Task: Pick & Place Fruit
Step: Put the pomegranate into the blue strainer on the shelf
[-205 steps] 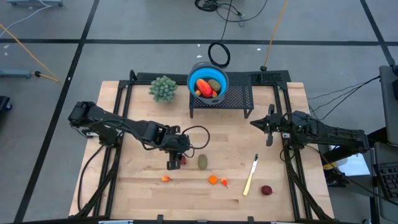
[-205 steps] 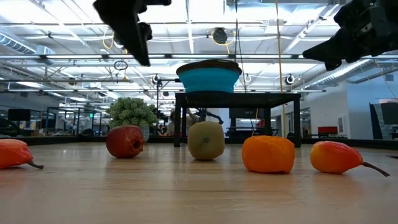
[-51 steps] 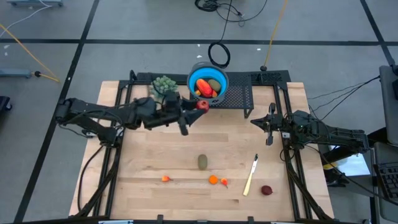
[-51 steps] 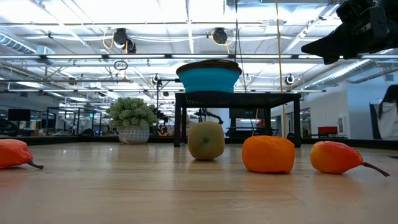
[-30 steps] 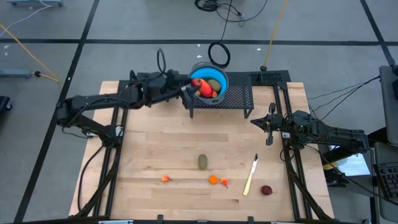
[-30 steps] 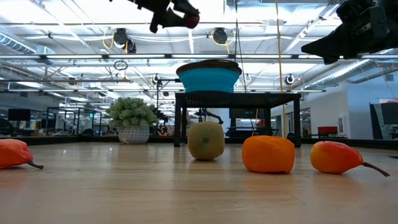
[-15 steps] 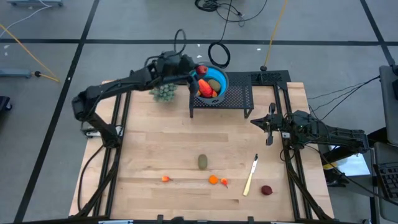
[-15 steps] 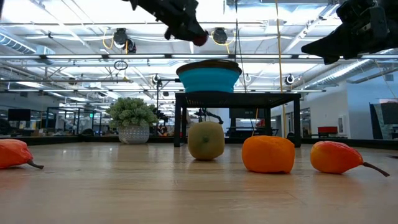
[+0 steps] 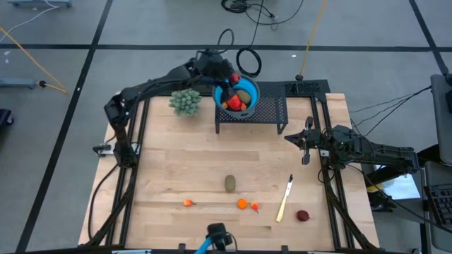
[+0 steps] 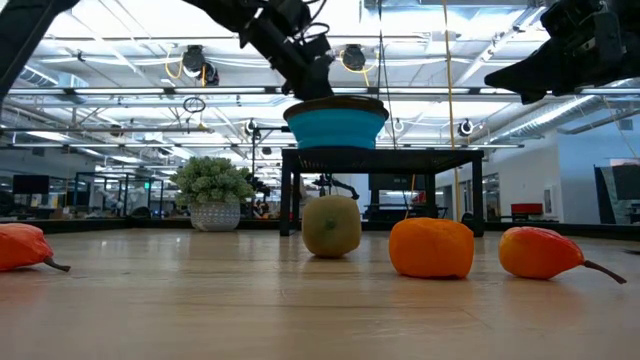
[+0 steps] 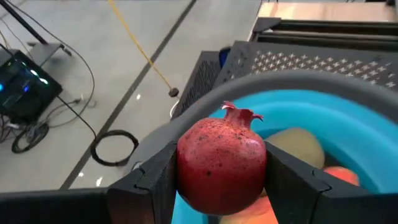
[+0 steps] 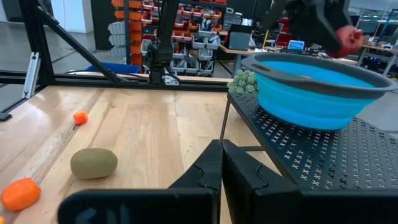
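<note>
My left gripper (image 11: 222, 186) holds a dark red round fruit (image 11: 222, 165) just above the far rim of the blue bowl (image 11: 348, 118). The high view shows the gripper (image 9: 227, 76) there too. The bowl (image 9: 256, 95) stands on a black mesh stand (image 9: 268, 109) and holds a red-orange piece (image 9: 232, 99) and an olive piece (image 9: 244, 95). On the table lie an olive-green oval (image 9: 230, 183), tiny orange pieces (image 9: 242, 204) and another dark red round fruit (image 9: 303, 216). My right gripper (image 12: 221, 163) is shut and waits at the table's right side (image 9: 306, 147). My left gripper pinches the dark red fruit by its two opposite sides (image 11: 186, 177), one finger (image 11: 155, 183) on each. The fingers reach in from the table's left, slanting down. The fruit is lifted clear over the bowl's inside, its small crown (image 11: 239, 114) pointing up in the wrist view.
A bushy pale-green plant ball (image 9: 185, 101) stands left of the stand. A yellowish stick (image 9: 284, 200) lies on the right part of the table. A dark and blue object (image 9: 215, 236) shows at the near edge. Bare wood lies between the stand and the fruit row.
My left gripper, still holding the dark red fruit, has moved toward the table's far edge and right, from beside the stand to over the bowl. It has then come down close to the rim. The arm has stretched out. The right arm has kept still.
</note>
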